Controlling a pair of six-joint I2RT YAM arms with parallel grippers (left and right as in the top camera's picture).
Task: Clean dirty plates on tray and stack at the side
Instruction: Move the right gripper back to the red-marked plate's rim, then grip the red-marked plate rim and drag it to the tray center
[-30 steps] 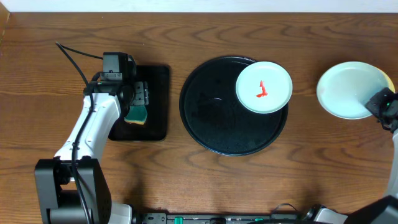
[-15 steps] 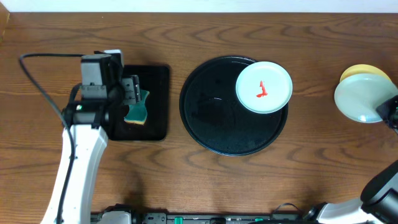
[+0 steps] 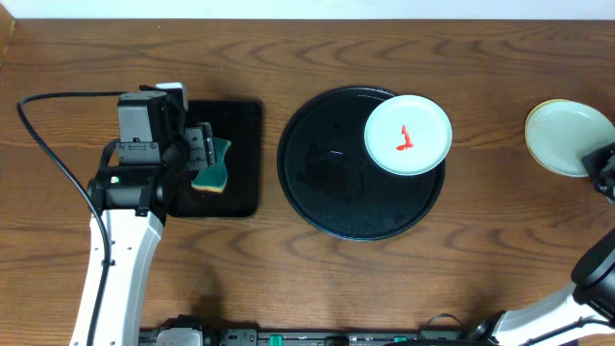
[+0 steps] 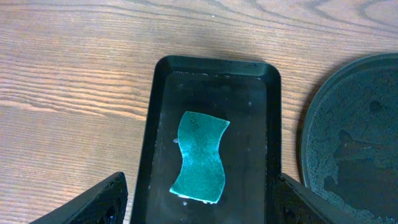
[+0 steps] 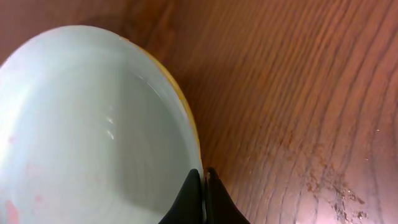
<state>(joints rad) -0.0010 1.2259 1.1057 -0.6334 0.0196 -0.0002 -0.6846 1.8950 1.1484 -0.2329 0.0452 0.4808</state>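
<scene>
1. A small, round, shallow pale mint-white plate with a red sauce smear (image 3: 407,135) in its centre lies on the upper right part of the large round glossy black tray (image 3: 327,183); its edge reaches just past the tray's low rim on the upper right; nothing touches it.
2. The round tray sits mid-table; its dark surface shows faint wet marks and carries only that one plate.
3. Well to the right, near the table's edge, a second pale mint-white plate (image 3: 562,139) lies over a pale yellow plate (image 5: 186,115); the yellow rim shows as a thin crescent along one side; whether the upper plate is fully seated I cannot tell; the right wrist view shows faint pinkish traces inside it.
4. The right gripper (image 5: 203,186) has its two dark fingers pinched together on the rim of that second mint plate, at the plate's lower right as seen from overhead.
5. To the left of the round tray, just beside it but apart, stands a smaller rectangular black tray (image 4: 252,137); a wavy teal sponge (image 4: 200,158) lies flat in it.
6. The left gripper (image 4: 199,202) hangs above this rectangular tray with its jaws spread wide, one fingertip at each long side, holding nothing; the sponge lies between them, below.
7. All of it rests on a brown wood-grain table (image 3: 288,279).
</scene>
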